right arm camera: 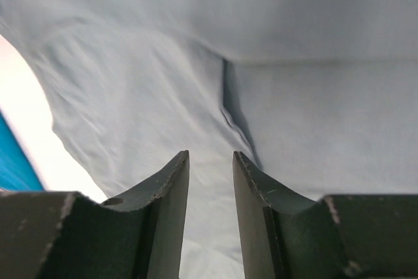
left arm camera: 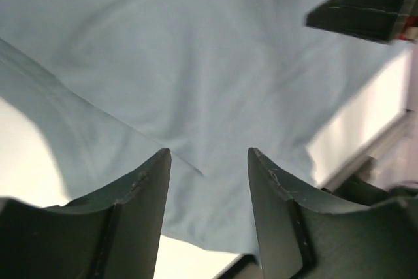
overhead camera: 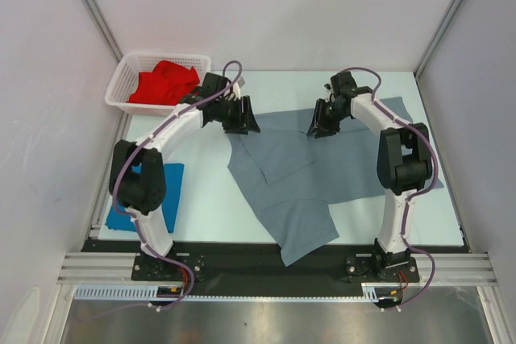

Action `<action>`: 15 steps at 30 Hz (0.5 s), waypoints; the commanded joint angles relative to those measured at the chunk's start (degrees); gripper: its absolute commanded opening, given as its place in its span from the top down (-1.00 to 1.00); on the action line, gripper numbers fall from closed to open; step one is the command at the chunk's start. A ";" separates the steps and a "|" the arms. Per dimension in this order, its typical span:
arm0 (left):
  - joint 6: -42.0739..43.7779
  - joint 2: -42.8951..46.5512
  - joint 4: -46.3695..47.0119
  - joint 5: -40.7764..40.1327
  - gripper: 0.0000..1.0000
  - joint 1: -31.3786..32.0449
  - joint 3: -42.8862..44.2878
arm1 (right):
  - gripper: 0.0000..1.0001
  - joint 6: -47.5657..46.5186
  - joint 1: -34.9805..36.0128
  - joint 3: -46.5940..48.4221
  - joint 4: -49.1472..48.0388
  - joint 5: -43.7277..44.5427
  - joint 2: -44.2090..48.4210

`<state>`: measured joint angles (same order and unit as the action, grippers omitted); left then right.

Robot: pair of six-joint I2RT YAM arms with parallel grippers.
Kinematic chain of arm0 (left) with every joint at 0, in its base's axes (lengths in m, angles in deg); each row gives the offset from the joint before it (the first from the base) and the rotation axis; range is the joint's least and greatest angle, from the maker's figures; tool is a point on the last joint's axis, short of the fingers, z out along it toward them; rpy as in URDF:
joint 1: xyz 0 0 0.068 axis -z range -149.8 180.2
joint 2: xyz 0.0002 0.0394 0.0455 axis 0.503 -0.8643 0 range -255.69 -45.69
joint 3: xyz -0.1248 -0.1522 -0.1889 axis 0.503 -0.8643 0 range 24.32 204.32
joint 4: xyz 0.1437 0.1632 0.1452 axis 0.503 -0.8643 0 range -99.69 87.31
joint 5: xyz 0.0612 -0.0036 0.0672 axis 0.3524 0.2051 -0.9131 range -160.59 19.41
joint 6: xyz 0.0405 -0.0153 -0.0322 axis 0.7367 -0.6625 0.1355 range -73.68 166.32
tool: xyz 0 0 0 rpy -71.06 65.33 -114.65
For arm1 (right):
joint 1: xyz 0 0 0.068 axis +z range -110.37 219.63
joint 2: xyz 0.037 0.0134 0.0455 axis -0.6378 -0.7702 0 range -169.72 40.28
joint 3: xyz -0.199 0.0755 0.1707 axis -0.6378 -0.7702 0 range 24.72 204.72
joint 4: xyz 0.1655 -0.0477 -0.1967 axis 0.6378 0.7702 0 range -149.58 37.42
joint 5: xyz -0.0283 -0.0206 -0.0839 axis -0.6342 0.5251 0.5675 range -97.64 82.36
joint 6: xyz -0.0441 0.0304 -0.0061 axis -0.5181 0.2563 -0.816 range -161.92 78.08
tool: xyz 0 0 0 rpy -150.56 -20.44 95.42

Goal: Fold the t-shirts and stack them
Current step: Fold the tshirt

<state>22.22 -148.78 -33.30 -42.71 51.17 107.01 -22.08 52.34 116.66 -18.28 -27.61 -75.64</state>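
Pale table (overhead camera: 205, 207), white enclosure walls all round. Far left: white plastic mesh basket (overhead camera: 119, 90) holds the crumpled red cloth t-shirt (overhead camera: 164, 82). Near left: bright blue cloth t-shirt (overhead camera: 122, 217), flat. Left gripper (overhead camera: 240, 121) has its jaws apart, gripping nothing. Slate grey cloth t-shirt (overhead camera: 298, 191) is spread at centre. Right gripper (overhead camera: 322, 126) is likewise released, over the cloth.

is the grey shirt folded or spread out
Partly folded: the grey shirt has a flap doubled over its middle, the rest spread flat.
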 commanded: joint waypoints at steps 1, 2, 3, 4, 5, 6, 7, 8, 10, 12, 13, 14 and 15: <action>7.74 -5.52 -2.77 -9.67 -0.13 -0.75 6.48 | 0.23 3.36 0.12 4.11 -4.91 0.19 -2.20; 8.88 -6.50 -2.96 -10.82 -0.13 -1.54 7.82 | 0.22 3.80 0.12 4.56 -5.61 0.97 -2.64; 9.07 -7.29 -2.70 -12.39 -0.13 -1.98 8.70 | 0.22 4.16 0.12 4.91 -7.36 1.24 -2.91; 8.98 -8.17 -1.57 -13.11 -0.18 -2.51 9.75 | 0.22 4.86 0.04 5.61 -8.07 2.03 -3.00; 9.42 -9.49 -1.04 -13.37 -0.24 -2.95 10.20 | 0.23 5.30 -0.05 5.97 -8.69 2.91 -3.00; 10.12 -10.46 -0.86 -14.33 -0.62 -3.48 10.73 | 0.23 5.65 -0.66 6.58 -9.47 3.09 -3.08; 11.17 -11.34 -1.64 -17.74 -0.67 -3.48 12.73 | 0.22 5.83 -0.93 7.28 -9.83 3.44 -3.09; 13.44 -13.26 -2.34 -18.90 -0.65 -3.48 13.80 | 0.22 5.65 -1.28 7.72 -9.83 4.92 -3.00; 15.21 -14.68 -2.35 -23.36 -0.57 -3.57 15.38 | 0.21 5.22 -2.85 8.17 -9.92 6.69 -2.30; 16.71 -16.34 -2.08 -25.76 -0.50 -3.74 16.18 | 0.20 4.95 -4.44 8.25 -10.44 7.75 -1.94; 16.71 -17.14 -2.61 -27.68 -0.38 -3.92 17.40 | 0.20 5.04 -6.45 8.43 -10.36 8.01 -1.94; 16.63 -17.84 -2.70 -27.70 -0.30 -4.18 17.93 | 0.19 5.21 -7.25 8.86 -10.19 8.36 -1.86; 16.63 -18.98 -2.61 -27.70 -0.22 -4.27 18.37 | 0.20 5.13 -8.30 9.13 -10.01 8.45 -1.86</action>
<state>35.47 -166.33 -35.86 -65.10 47.33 121.48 -17.49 48.03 123.02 -26.83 -22.34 -78.79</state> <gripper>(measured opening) 0.651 0.402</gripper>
